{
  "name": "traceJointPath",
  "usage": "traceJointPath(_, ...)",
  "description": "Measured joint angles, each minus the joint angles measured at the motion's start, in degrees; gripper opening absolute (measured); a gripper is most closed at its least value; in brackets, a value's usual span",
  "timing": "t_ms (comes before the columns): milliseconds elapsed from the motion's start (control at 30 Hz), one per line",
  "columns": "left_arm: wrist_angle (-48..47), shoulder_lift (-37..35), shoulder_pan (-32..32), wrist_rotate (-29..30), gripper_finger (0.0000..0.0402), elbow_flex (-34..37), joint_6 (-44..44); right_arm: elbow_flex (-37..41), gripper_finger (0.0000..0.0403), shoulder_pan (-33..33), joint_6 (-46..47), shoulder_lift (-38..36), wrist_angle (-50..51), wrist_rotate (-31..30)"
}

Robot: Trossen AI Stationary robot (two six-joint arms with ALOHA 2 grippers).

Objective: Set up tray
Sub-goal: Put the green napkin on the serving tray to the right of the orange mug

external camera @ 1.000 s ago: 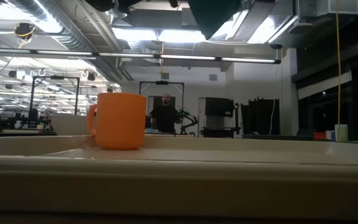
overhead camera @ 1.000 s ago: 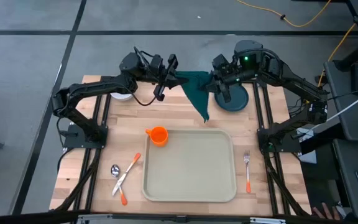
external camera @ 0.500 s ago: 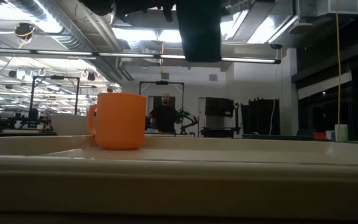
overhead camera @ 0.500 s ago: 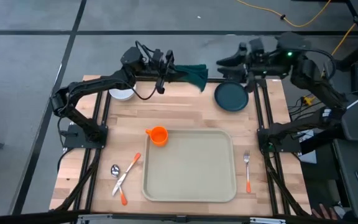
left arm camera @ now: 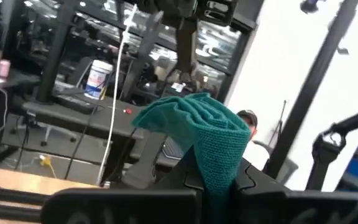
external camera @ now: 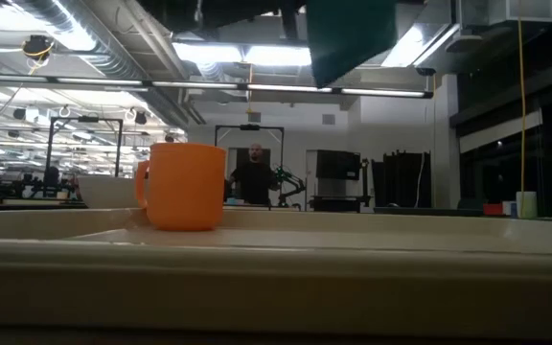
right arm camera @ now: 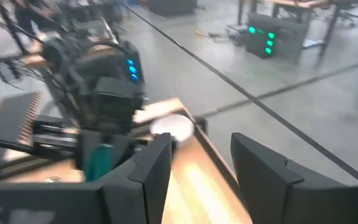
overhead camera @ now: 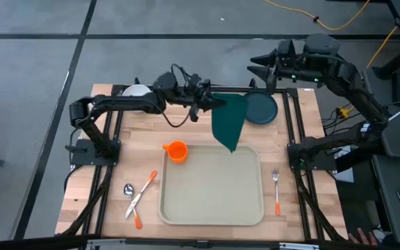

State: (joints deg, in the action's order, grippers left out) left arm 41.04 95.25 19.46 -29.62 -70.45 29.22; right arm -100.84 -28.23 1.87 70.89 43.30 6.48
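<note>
Above the table's far side, a teal cloth (overhead camera: 229,121) is clamped in the closed left gripper (overhead camera: 210,103) and hangs over the far rim of the tray (overhead camera: 212,185), which lies at the near centre. An orange cup (overhead camera: 177,151) is seen in its far left corner. The right gripper (overhead camera: 258,64) is held apart, empty, beyond the dark plate (overhead camera: 262,109).

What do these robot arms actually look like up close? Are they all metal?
Both arms are dark, jointed segments trailing thin black cables. The right gripper ends in two flat, angular dark fingers. Green lights glow on the right arm; the left arm is matt black. The material cannot be told.
</note>
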Motion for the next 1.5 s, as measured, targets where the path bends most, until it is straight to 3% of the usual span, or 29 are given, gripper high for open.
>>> traceJointPath(167, 1.00, 3.69, -2.16, 4.34, 0.0002, 0.04, 5.55, 0.00, 0.0172, -4.62, -2.30, 0.29, 1.39, -0.03)
traceJointPath(467, 0.56, 7.05, -7.59, 6.79, 0.0002, 0.04, 2.99, 0.00, 0.0172, -12.30, -4.21, 0.53, 2.31, -1.49)
traceJointPath(600, -0.66, 7.03, -10.98, 15.31, 0.0002, 0.04, 2.65, 0.00, 0.0172, -15.61, -10.21, 1.51, 2.37, -0.06)
traceJointPath(767, -2.43, 7.64, -15.90, 32.31, 0.0002, 0.04, 1.48, 0.00, 0.0172, -19.72, -14.48, 3.78, 2.20, 11.54)
traceJointPath(833, -2.12, 9.05, -17.20, 35.94, 0.0002, 0.02, 1.12, 0.00, 0.0172, -20.82, -14.73, 4.91, 2.16, 15.31)
traceJointPath(1067, -0.74, 18.62, -19.89, 36.13, 0.0002, -8.19, 0.65, 0.00, 0.0172, -22.65, -14.25, 7.46, 2.65, 22.04)
traceJointPath(1200, -2.38, 23.88, -21.60, 35.91, 0.0002, -14.72, 1.19, 0.01, 0.0172, -22.57, -13.84, 7.41, 2.92, 22.22)
traceJointPath(1367, -12.36, 24.18, -23.33, 36.59, 0.0002, -16.23, -0.64, 0.00, 0.0172, -22.62, -12.15, 6.49, 3.91, 22.14)
traceJointPath(1500, -12.76, 23.50, -23.74, 37.27, 0.0002, -16.21, -5.07, 0.01, 0.0172, -22.60, -11.35, 5.96, 5.52, 22.23)
